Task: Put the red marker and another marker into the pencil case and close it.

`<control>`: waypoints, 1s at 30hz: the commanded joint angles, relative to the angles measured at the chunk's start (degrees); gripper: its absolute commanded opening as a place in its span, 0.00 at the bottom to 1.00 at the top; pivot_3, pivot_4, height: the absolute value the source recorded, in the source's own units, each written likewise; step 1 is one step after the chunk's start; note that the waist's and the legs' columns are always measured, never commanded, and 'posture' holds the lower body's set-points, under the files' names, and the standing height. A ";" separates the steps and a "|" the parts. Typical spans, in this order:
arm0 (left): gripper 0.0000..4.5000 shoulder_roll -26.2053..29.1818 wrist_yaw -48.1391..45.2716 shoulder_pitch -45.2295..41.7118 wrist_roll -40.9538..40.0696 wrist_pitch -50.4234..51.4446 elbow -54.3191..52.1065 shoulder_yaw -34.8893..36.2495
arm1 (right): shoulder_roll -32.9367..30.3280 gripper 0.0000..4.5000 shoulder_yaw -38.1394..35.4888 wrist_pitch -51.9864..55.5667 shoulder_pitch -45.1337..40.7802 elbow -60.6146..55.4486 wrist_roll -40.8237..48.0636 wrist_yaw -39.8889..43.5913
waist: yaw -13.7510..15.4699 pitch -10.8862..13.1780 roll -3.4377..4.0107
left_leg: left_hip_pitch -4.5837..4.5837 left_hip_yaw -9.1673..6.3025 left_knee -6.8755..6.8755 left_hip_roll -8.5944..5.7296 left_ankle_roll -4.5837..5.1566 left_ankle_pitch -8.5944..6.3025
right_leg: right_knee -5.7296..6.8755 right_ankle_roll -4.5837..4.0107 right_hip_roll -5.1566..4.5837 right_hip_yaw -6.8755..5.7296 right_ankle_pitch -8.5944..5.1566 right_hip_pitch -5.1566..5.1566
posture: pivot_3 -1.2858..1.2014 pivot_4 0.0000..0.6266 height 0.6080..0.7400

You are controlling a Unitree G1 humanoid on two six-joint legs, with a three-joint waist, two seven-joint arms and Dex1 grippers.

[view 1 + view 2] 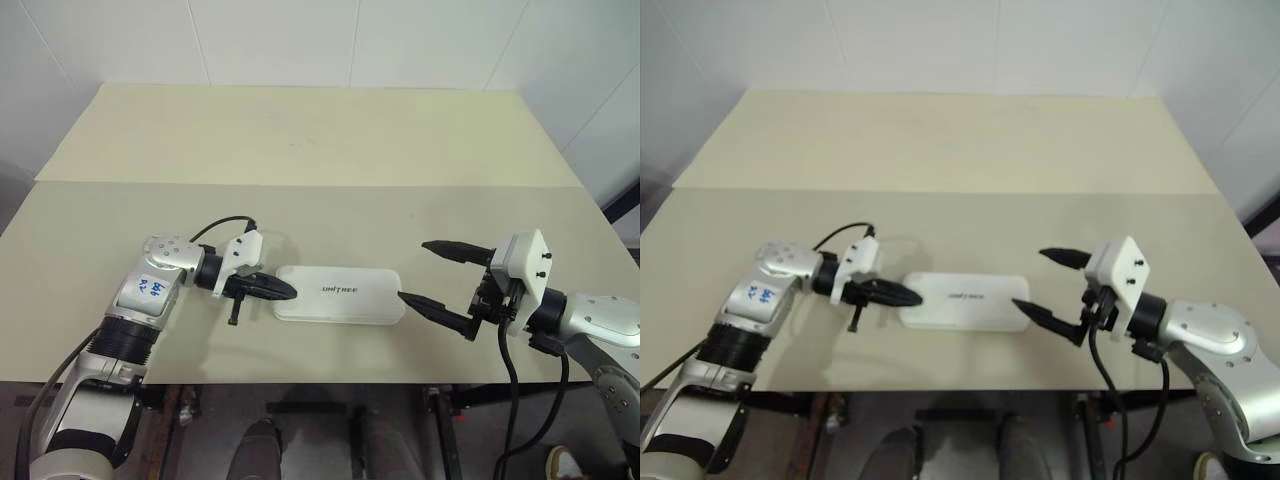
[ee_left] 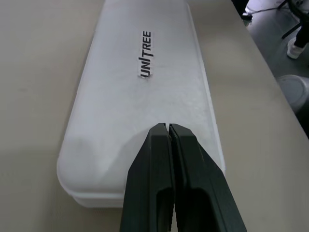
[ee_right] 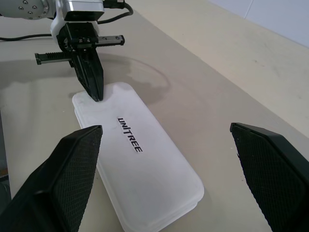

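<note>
Flat white hard-plastic pencil case (image 1: 340, 294) lying lid-up on the beige desk (image 1: 300, 140), at the near middle, lettering up. Left gripper (image 1: 285, 290) with jaws pressed together, tips on the lid's left end. Right gripper (image 1: 430, 275) with jaws spread wide, empty, just beside the right end. Best pressed straight down near the edge, evenly, until fully latched. Markers presumably inside, hidden; seam closure hard to judge.
</note>
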 commanded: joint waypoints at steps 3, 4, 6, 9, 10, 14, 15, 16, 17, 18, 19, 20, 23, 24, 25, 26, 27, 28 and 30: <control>0.01 -0.99 3.05 -0.73 4.10 1.97 -2.22 -3.27 | 0.48 1.00 -0.58 -0.79 -0.06 -2.21 0.22 -0.92 | 0.00 0.00 0.00 | 0.00 0.00 0.01 0.00 0.00 0.00 | 0.00 0.00 0.00 0.00 0.00 0.00 | 0.52 0.24 1.00; 0.01 -1.07 3.27 -0.82 4.10 2.43 -2.38 -3.30 | 0.48 1.00 -0.55 -0.80 -0.04 -2.22 0.24 -0.97 | -0.02 0.00 0.00 | 0.00 0.00 0.01 0.00 0.00 0.00 | 0.01 0.00 0.00 0.00 0.00 0.00 | 0.52 0.24 1.00; 0.01 -1.06 3.44 -0.85 4.07 2.81 -2.57 -3.37 | 0.47 1.00 -0.53 -0.81 -0.02 -2.23 0.26 -1.02 | -0.04 0.00 0.00 | 0.01 0.00 0.01 0.00 0.00 0.00 | 0.03 0.00 0.00 0.00 0.00 0.00 | 0.52 0.24 1.00; 0.01 -0.10 1.28 -0.86 4.03 4.08 -5.67 -5.00 | 0.70 1.00 -0.27 -0.91 -0.01 -2.24 0.16 -1.20 | -0.06 0.00 0.00 | 0.01 0.00 0.03 0.00 0.00 0.00 | 0.04 0.00 0.00 0.00 0.00 0.00 | 0.52 0.24 1.00; 0.01 0.18 1.07 -0.73 4.22 4.77 -6.51 -5.35 | 0.83 1.00 -0.14 -0.95 -0.08 -2.21 0.11 -1.28 | -0.06 0.00 0.00 | 0.01 0.00 0.03 0.00 0.00 0.00 | 0.03 0.00 0.00 0.01 0.00 0.00 | 0.52 0.24 1.00; 0.01 0.28 2.11 -0.03 3.36 5.53 -7.67 -4.49 | 1.04 1.00 0.01 -0.88 -0.19 -2.30 0.11 -1.41 | -0.05 0.00 0.00 | 0.00 0.00 0.00 0.00 0.01 0.00 | 0.00 0.00 0.00 0.01 0.00 -0.01 | 0.52 0.24 1.00; 0.01 -0.25 3.07 0.07 1.78 6.96 -7.80 -2.93 | 1.04 1.00 -0.03 -0.82 -0.26 -2.27 0.17 -1.40 | -0.05 0.00 0.00 | 0.00 0.00 0.00 0.00 0.01 0.00 | 0.00 0.00 0.00 0.01 0.00 -0.01 | 0.52 0.24 1.00; 0.01 -0.71 3.80 -0.15 -0.14 8.20 -7.67 -0.87 | 1.01 1.00 -0.10 -0.78 -0.31 -2.21 0.24 -1.33 | -0.05 0.00 0.00 | 0.00 0.00 0.00 0.00 0.01 0.00 | 0.01 0.00 0.00 0.01 0.00 -0.01 | 0.52 0.24 1.00; 0.01 -0.91 4.11 -0.41 -1.90 8.97 -7.43 1.07 | 1.00 1.00 -0.11 -0.73 -0.40 -2.13 0.28 -1.28 | -0.07 0.00 0.00 | -0.01 0.00 0.00 0.00 0.01 0.00 | 0.01 0.00 0.00 0.01 0.00 -0.01 | 0.52 0.24 1.00; 0.01 -0.97 4.19 -0.60 -2.90 9.39 -7.31 2.22 | 0.99 1.00 -0.11 -0.70 -0.44 -2.08 0.31 -1.25 | -0.07 0.01 0.00 | -0.02 0.00 0.01 0.00 0.01 0.00 | 0.02 0.00 0.00 0.01 0.00 -0.03 | 0.52 0.24 1.00; 0.01 -0.87 3.84 -0.69 -4.51 9.30 -7.13 3.96 | 0.95 1.00 -0.15 -0.77 -0.45 -1.90 0.31 -1.10 | -0.13 0.01 0.00 | -0.04 0.00 0.02 0.00 0.01 0.00 | 0.03 0.00 0.01 0.01 0.00 -0.04 | 0.52 0.24 1.00; 0.01 -0.80 4.10 -0.79 -5.81 9.49 -6.86 5.70 | 0.93 1.00 -0.16 -0.82 -0.51 -1.68 0.32 -0.96 | -0.21 0.01 0.00 | -0.03 0.00 0.01 0.00 0.01 0.00 | 0.03 0.01 0.01 0.01 0.00 -0.05 | 0.52 0.24 1.00; 0.01 -0.42 5.59 -0.71 -8.97 9.65 -5.97 10.93 | 0.86 1.00 0.04 -1.06 -1.01 -0.74 0.16 -0.46 | -0.23 0.01 0.00 | -0.02 0.00 -0.02 0.00 0.01 0.00 | 0.02 0.01 0.00 0.01 0.00 -0.05 | 0.52 0.24 1.00; 0.01 -0.23 6.01 -0.53 -9.29 9.65 -6.00 11.81 | 0.83 1.00 -0.07 -1.20 -1.08 -0.38 0.15 -0.20 | -0.21 0.01 0.00 | -0.03 0.00 -0.03 0.00 0.01 0.00 | 0.02 0.01 0.00 0.01 0.00 -0.06 | 0.52 0.24 1.00; 0.01 0.16 5.84 0.00 -9.65 8.82 -6.33 12.76 | 0.81 1.00 -0.05 -1.35 -1.25 0.04 0.02 0.07 | -0.15 0.01 0.00 | -0.03 0.00 -0.03 0.00 0.01 0.00 | 0.02 0.01 0.00 0.01 0.00 -0.06 | 0.52 0.24 1.00; 0.05 0.82 6.00 1.42 -10.50 8.58 -7.51 14.50 | 0.93 1.00 -0.09 -1.67 -1.65 0.96 -0.07 0.44 | -0.15 0.01 0.00 | -0.02 0.00 -0.03 0.00 0.01 0.00 | 0.02 0.01 0.00 0.01 0.00 -0.06 | 0.52 0.24 1.00; 0.09 1.71 5.80 3.11 -11.73 9.52 -8.84 16.07 | 1.08 1.00 -0.13 -2.10 -2.04 1.91 -0.24 0.78 | -0.33 0.01 0.00 | -0.03 0.00 -0.03 0.00 0.01 0.00 | 0.01 0.01 0.00 0.01 0.00 -0.06 | 0.52 0.24 1.00; 0.14 2.29 5.86 4.30 -12.66 10.39 -9.95 17.00 | 1.14 1.00 -0.30 -2.52 -2.26 2.74 -0.32 1.20 | -0.42 0.01 0.00 | -0.02 0.01 -0.05 0.00 0.01 0.00 | 0.01 0.01 0.00 0.01 0.00 -0.06 | 0.52 0.24 1.00; 0.29 3.21 6.37 6.66 -13.32 9.81 -10.99 18.73 | 1.16 1.00 -0.43 -3.28 -2.67 4.16 -0.52 1.87 | -0.31 0.01 0.00 | 0.00 0.00 -0.12 0.01 0.01 0.00 | 0.05 0.00 0.00 0.01 -0.01 -0.08 | 0.52 0.24 1.00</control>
